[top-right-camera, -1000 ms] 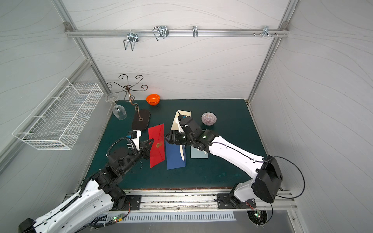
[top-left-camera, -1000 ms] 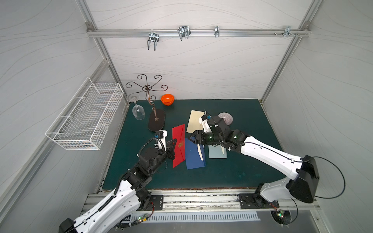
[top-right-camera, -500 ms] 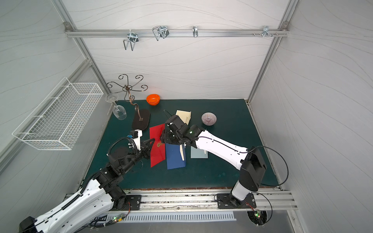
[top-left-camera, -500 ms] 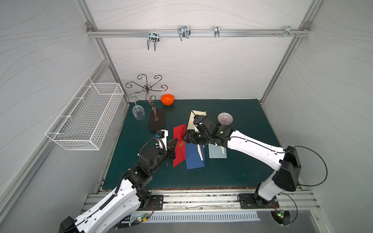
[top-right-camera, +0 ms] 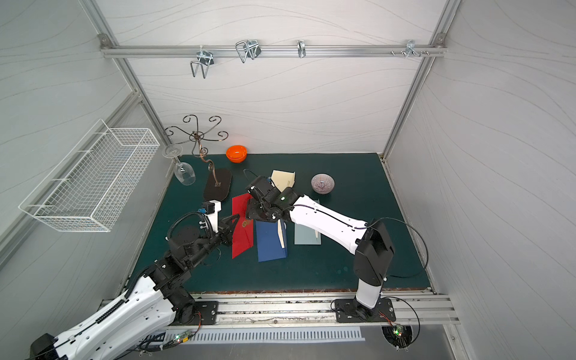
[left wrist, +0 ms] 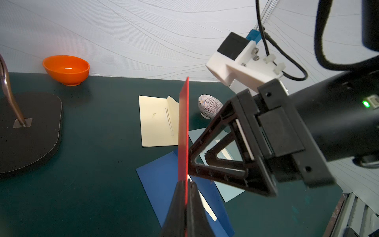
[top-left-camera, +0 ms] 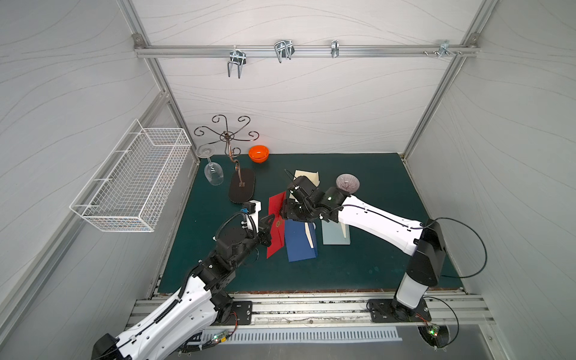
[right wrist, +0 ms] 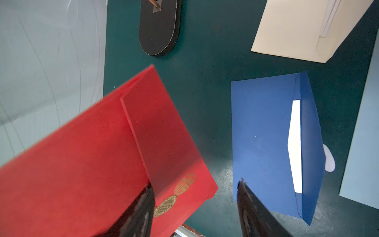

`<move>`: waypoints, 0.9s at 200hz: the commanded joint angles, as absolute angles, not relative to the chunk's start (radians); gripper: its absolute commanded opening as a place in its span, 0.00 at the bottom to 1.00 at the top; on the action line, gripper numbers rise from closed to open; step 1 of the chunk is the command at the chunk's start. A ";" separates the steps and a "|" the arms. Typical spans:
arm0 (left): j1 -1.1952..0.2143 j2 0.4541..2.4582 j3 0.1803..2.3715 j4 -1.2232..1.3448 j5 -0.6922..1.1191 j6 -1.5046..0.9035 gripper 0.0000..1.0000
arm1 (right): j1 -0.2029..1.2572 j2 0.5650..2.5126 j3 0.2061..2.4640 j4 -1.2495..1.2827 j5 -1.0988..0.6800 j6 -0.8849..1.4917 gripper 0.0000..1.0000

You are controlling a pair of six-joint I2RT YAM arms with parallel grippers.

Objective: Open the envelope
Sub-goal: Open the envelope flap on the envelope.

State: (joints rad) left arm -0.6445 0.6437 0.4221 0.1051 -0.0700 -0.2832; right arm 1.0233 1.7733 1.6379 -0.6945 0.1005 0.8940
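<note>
wire basket: white metal grid, boxy, hung on the left wall
stand: curly bronze wire on a flat black oval base, far left, with a clear wine glass hanging off it
orange bowl: glossy, round, at the far edge
left claw: clenched tight on the red envelope's left edge
red envelope: smooth matte card, rectangular, gold seal at the flap tip, flap looks still down. It's up off the bench and tilted on edge, left of centre
right claw: spread wide on the envelope's flap side, one finger against the flap edge by the seal, the other clear of it
blue envelope: matte paper, lying flat, flap open, white card peeking out, just right of the red one
bench: dark green mat, kinda felt-looking
</note>
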 commanded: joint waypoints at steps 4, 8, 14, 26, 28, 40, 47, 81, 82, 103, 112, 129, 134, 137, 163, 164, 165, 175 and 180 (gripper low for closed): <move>-0.652 0.639 0.465 0.144 -0.052 -0.245 0.00 | 1.032 1.809 1.682 -0.803 0.165 0.919 0.65; -0.653 0.640 0.465 0.144 -0.051 -0.242 0.00 | 1.032 1.810 1.686 -0.809 0.168 0.920 0.65; -0.655 0.640 0.465 0.143 -0.052 -0.235 0.00 | 1.032 1.813 1.690 -0.816 0.173 0.923 0.65; -0.659 0.640 0.466 0.137 -0.055 -0.222 0.00 | 1.034 1.815 1.694 -0.828 0.185 0.928 0.65; -0.659 0.640 0.467 0.137 -0.055 -0.220 0.00 | 1.034 1.815 1.695 -0.830 0.187 0.928 0.64; -0.663 0.642 0.470 0.131 -0.060 -0.207 0.00 | 1.034 1.819 1.700 -0.843 0.198 0.932 0.64; -0.665 0.643 0.472 0.127 -0.064 -0.199 0.00 | 1.034 1.820 1.703 -0.851 0.202 0.933 0.64; -0.675 0.650 0.478 0.119 -0.069 -0.166 0.00 | 1.034 1.828 1.715 -0.868 0.209 0.937 0.63; -0.676 0.649 0.477 0.119 -0.070 -0.166 0.00 | 1.034 1.828 1.715 -0.868 0.209 0.937 0.63; -0.679 0.650 0.480 0.121 -0.070 -0.160 0.00 | 1.034 1.833 1.718 -0.873 0.205 0.941 0.63; -0.682 0.647 0.480 0.124 -0.070 -0.158 0.00 | 1.034 1.833 1.718 -0.875 0.204 0.943 0.62; -0.684 0.644 0.479 0.122 -0.072 -0.152 0.00 | 1.034 1.832 1.718 -0.877 0.203 0.949 0.62; -0.687 0.644 0.479 0.120 -0.073 -0.151 0.00 | 1.034 1.834 1.720 -0.880 0.204 0.953 0.62; -0.687 0.642 0.478 0.121 -0.075 -0.151 0.00 | 1.033 1.835 1.720 -0.881 0.204 0.954 0.62; -0.692 0.637 0.477 0.123 -0.080 -0.145 0.00 | 1.034 1.840 1.724 -0.893 0.201 0.968 0.62; -0.692 0.637 0.477 0.123 -0.080 -0.144 0.00 | 1.034 1.841 1.724 -0.893 0.200 0.968 0.61; -0.692 0.638 0.477 0.124 -0.080 -0.144 0.00 | 1.034 1.841 1.723 -0.893 0.200 0.970 0.61; -0.693 0.638 0.477 0.123 -0.079 -0.145 0.00 | 1.034 1.843 1.722 -0.893 0.200 0.975 0.61; -0.694 0.637 0.476 0.123 -0.080 -0.147 0.00 | 1.034 1.844 1.722 -0.892 0.198 0.975 0.61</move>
State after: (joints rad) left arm -0.6846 0.6552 0.4232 0.0570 -0.0727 -0.1692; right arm 1.0367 1.8187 1.7027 -0.8368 0.1570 0.9482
